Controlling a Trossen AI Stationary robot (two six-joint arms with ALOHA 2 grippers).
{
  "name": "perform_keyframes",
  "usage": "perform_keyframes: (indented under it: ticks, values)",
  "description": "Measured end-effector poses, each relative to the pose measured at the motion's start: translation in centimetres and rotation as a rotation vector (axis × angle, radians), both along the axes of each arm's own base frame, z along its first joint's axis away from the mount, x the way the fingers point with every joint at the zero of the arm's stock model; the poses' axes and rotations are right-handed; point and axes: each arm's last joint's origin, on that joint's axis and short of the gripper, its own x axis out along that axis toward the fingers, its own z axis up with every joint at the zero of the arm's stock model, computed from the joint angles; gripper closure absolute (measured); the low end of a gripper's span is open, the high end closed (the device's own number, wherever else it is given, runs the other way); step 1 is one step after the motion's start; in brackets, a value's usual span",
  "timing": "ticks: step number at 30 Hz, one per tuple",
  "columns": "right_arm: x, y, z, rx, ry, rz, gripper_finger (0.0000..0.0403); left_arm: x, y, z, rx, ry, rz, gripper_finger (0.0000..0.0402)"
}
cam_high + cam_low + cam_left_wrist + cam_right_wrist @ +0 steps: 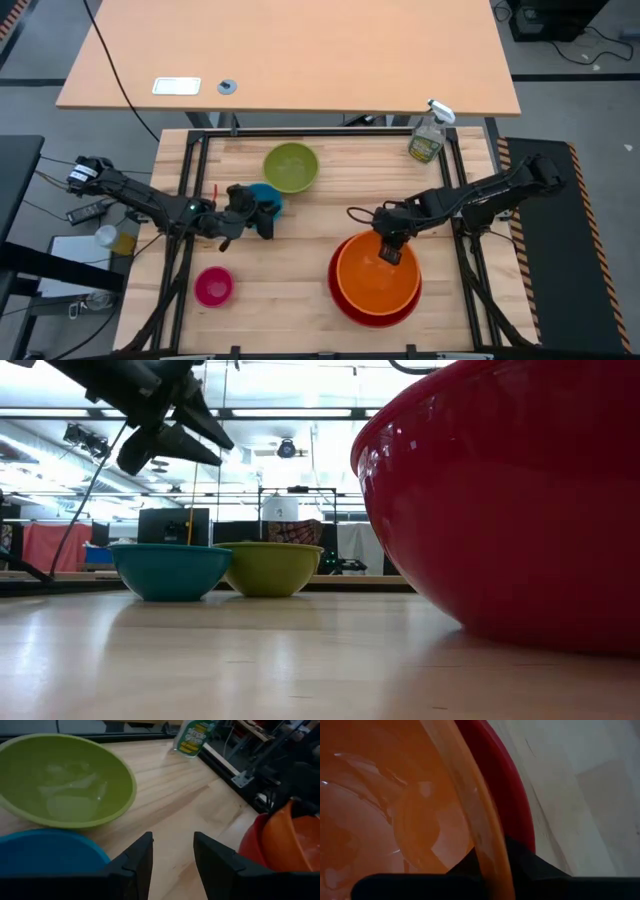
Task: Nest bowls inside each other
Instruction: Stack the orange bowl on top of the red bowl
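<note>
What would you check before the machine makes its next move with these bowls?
1. Round orange plastic bowl sits inside the large red plastic bowl: ok.
2. Right tool clear of the orange bowl: not ok, it is closed on the rim.
3. Left tool open over the blue plastic bowl, holding nothing: ok.
4. Lime green plastic bowl upright beside the blue one: ok.
5. Small magenta-pink plastic bowl standing alone, not yet nested: ok.
6. Clear spray bottle away from the bowls at the table's far corner: ok.
</note>
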Motion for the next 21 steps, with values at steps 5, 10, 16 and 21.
perform_keyframes:
  ticks: [5,10,16,21]
  values:
    - [0.0,0.1,0.0,0.017,-0.006,0.037,0.0307,0.0,0.0,-0.1,-0.004,0.006,-0.006,0.0258]
    - [-0.1,0.0,0.2,0.097,0.036,0.059,0.0245,0.0,0.0,-0.1,0.002,0.010,-0.010,0.0258]
    - [-0.3,-0.9,2.1,0.090,0.097,0.024,0.0219,0.0,0.1,-0.1,0.014,0.021,-0.013,0.0258]
    - [-0.3,-1.6,3.5,0.047,0.102,-0.012,0.0219,0.0,0.1,-0.1,0.027,0.029,-0.015,0.0258]
